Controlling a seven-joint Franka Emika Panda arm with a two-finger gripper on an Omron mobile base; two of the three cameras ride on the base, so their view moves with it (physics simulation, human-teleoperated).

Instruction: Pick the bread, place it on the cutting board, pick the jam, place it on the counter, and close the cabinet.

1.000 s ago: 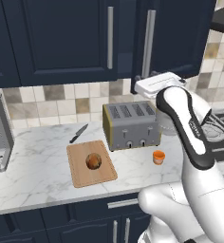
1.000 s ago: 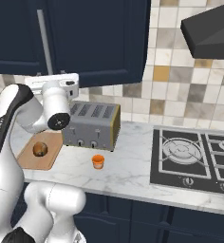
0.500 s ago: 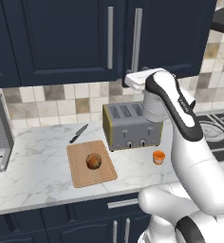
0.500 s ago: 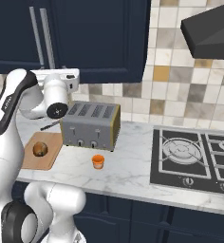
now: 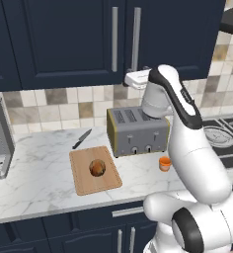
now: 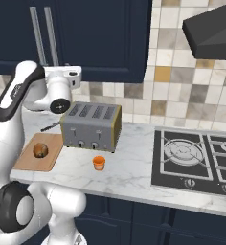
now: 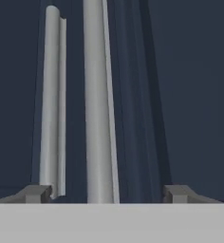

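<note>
pincer (image 7: 104, 192) spread wide, holding nothing | 2 cabinet (image 5: 64, 44) handles (image 7: 98, 104) ahead | no writing legible

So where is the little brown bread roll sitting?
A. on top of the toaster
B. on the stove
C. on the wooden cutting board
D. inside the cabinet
C. The bread sits on the cutting board, left of the toaster in the left base view.
</note>
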